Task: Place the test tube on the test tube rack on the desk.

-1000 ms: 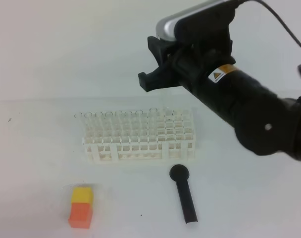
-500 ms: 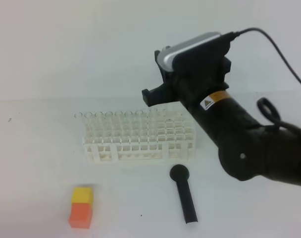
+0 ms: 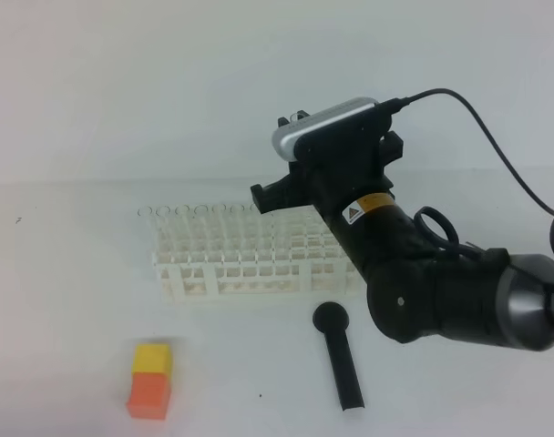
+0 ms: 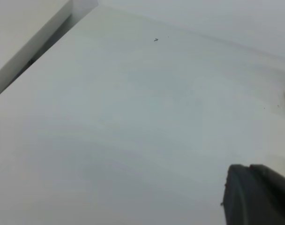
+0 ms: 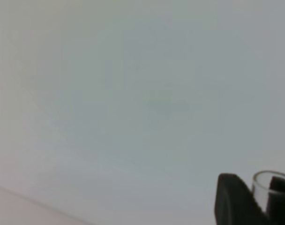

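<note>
"Did you catch what the right arm did just then?"

"It dropped. A moment earlier its black right tool (image 3: 270,193) hung high above the white plastic grid rack (image 3: 255,250); at this point it had sunk to sit just over the rack's back right rows, tilted down toward them."

"And the tube, where was it?"

"In that tool. From the wrist view, the round open rim of the thin clear glass test tube (image 5: 272,187) showed between the dark fingers (image 5: 232,199), which stood only partly apart, closed on the glass. From across the room the tube itself was too faint to pick out against the rack."

"So it was about to go in?"

"I'd judge the descent was the lead-in to seating it, but I couldn't tell whether its lower end had reached a hole. Nothing was released yet."

"The other arm?"

"The left tool (image 4: 257,194) was closed, empty, over bare pale table (image 4: 133,122). The black round-headed scoop (image 3: 338,353) and the orange-and-yellow block (image 3: 150,379) lay in front of the rack, untouched."
</note>
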You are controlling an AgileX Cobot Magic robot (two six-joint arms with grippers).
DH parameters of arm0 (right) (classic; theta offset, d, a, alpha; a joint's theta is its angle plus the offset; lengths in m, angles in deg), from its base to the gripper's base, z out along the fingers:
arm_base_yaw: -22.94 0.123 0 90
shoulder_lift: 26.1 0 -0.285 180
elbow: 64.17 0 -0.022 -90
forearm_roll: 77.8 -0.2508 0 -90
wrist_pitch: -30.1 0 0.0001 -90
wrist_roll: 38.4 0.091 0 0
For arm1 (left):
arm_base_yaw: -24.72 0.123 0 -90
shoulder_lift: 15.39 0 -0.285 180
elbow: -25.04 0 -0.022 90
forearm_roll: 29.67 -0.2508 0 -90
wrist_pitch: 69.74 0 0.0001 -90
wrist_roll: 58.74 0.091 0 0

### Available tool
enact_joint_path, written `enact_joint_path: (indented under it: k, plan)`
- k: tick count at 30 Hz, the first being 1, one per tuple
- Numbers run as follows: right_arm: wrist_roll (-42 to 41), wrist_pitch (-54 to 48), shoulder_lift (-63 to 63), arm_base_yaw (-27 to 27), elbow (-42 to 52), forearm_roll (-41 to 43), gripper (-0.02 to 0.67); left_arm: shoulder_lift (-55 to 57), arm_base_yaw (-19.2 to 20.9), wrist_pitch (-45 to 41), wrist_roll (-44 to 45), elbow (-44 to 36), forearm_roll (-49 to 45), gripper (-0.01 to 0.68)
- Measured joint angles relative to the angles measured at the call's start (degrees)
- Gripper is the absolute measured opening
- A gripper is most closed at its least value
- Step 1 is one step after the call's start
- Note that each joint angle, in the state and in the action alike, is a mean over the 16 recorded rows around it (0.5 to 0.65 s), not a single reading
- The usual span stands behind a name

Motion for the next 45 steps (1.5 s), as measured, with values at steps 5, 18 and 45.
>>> enact_joint_path:
  k: [5, 18, 45]
  plan:
    - [0.74, 0.04, -0.69, 0.51, -0.62, 0.36, 0.123, 0.0, 0.0, 0.19, 5.74, 0.0, 4.41, -0.001]
    - [-0.07, 0.4, -0.79, 1.71, -0.75, 0.19, 0.123, 0.0, 0.0, 0.44, 13.95, 0.0, 11.07, -0.001]
    - [-2.23, 3.45, -3.07, 3.63, -0.64, -8.81, 0.123, -0.19, -0.05, 0.54, 15.4, -0.33, 11.15, -0.001]
